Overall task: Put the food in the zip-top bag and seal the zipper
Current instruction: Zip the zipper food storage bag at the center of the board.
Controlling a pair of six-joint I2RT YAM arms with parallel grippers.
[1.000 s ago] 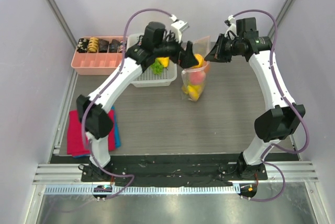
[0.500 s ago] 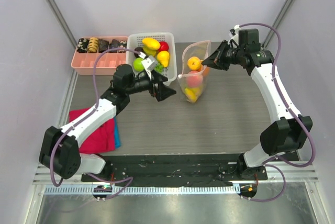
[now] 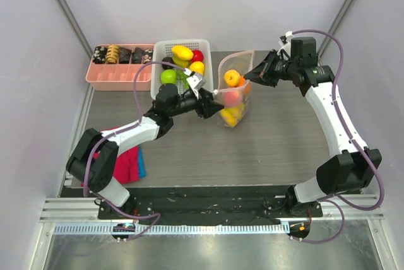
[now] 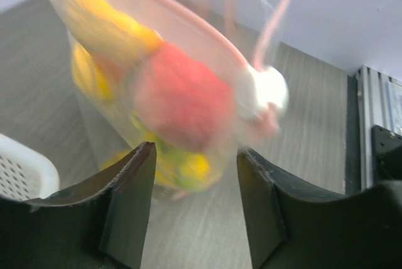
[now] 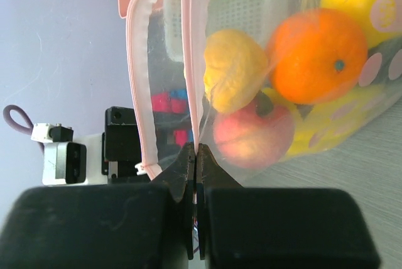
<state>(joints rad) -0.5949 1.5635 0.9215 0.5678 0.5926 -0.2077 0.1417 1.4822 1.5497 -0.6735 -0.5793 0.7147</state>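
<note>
The zip-top bag [image 3: 237,103] stands upright on the surface [image 3: 278,150], just right of the white basket [image 3: 182,41]. It stands only because the right arm [image 3: 328,103] props it up. The right jaws are pressed together on the bag's rim at the far right corner, pinching the edge by the pink zipper [image 5: 137,61]. That hold keeps the mouth high and gaping, with the 2 halves of the strip clearly apart. Inside sit an orange [image 5: 317,46], a lemon [image 5: 233,71], a peach [image 5: 251,132] and more yellow food lower down.

The left arm [image 3: 136,132] reaches well above the surface toward the bag's other side. The left jaws are spread with nothing between them and the bag just beyond. A white tab [image 4: 267,93], blurred, shows at the strip's near end. I'd guess they are lining up to catch that end, so the rim is held at both corners for sealing. More fruit sits in the basket, so loading may not be finished.
</note>
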